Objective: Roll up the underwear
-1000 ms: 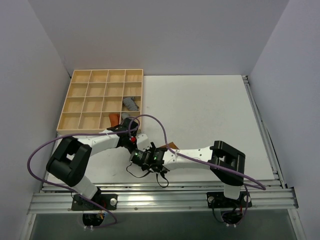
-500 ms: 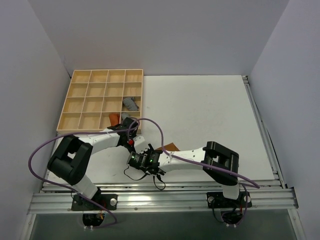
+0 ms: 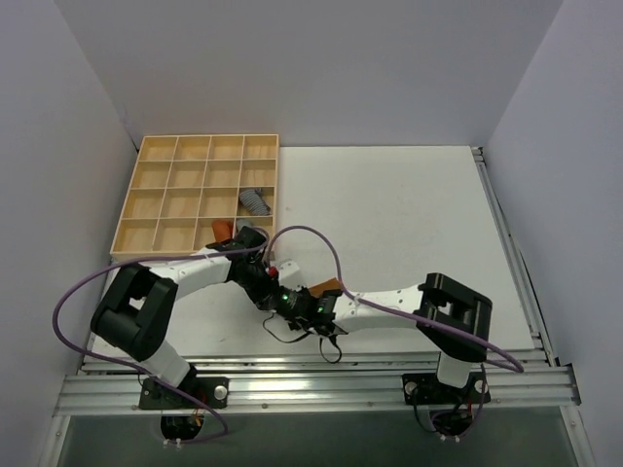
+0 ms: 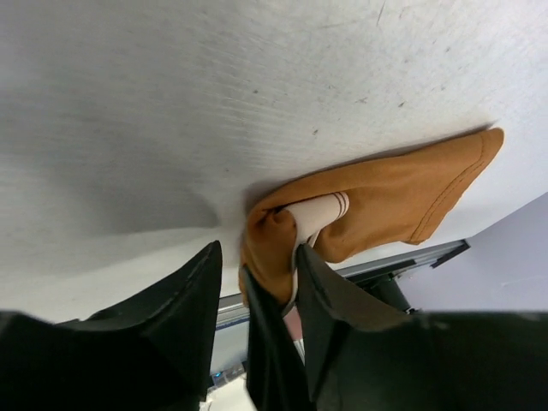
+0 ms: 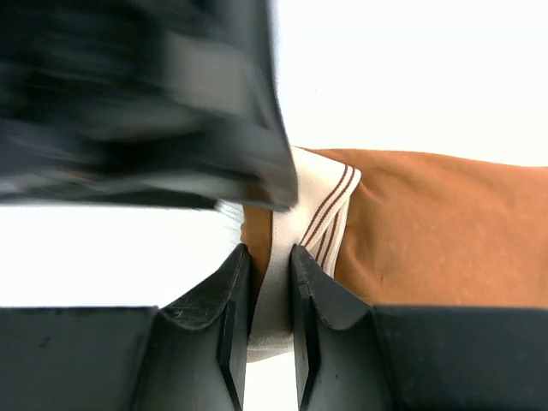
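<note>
Underwear (image 4: pixel 377 201): soft caramel fabric, folded, pale striped band

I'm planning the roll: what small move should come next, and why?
Probably draw the left gripper clear: its jaws stand apart around the folded end of the underwear, while the right gripper pinches the pale band, so the right can likely roll alone.

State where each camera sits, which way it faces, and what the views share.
Top external: above and behind the left arm and right arm, looking down at the table; both show.
Left wrist: low over the table, facing the underwear; its fingers show.
Right wrist: close beside the underwear, facing its pale band; its fingers pinch it.
Shared: both wrist views show the pale band.
</note>
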`<action>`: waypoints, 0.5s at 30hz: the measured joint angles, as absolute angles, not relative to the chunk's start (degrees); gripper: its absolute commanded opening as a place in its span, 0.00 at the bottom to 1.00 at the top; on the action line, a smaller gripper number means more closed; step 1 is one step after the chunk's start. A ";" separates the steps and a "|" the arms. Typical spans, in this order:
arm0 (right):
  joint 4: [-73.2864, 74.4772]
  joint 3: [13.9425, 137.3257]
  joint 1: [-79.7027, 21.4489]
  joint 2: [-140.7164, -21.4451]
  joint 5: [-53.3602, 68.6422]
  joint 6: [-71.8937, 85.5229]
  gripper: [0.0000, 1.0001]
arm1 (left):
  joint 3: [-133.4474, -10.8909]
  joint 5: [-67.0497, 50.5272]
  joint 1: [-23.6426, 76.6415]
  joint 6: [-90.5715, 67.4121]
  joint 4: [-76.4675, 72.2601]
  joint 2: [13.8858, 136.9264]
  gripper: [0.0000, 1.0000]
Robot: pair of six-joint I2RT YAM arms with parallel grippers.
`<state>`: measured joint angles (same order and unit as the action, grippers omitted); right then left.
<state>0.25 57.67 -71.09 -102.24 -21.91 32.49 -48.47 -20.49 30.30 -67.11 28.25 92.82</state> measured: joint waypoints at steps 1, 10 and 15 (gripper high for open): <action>-2.09 55.44 -69.76 -100.55 -19.27 32.71 0.00 | -48.47 -20.47 29.87 -66.87 28.77 92.33 0.53; -21.87 39.48 -59.24 -92.20 0.62 36.49 0.00 | -48.10 -19.55 26.63 -63.77 29.28 88.58 0.63; -32.08 33.98 -54.96 -91.85 9.19 39.09 0.00 | -46.54 -20.21 26.96 -63.35 26.35 86.52 0.66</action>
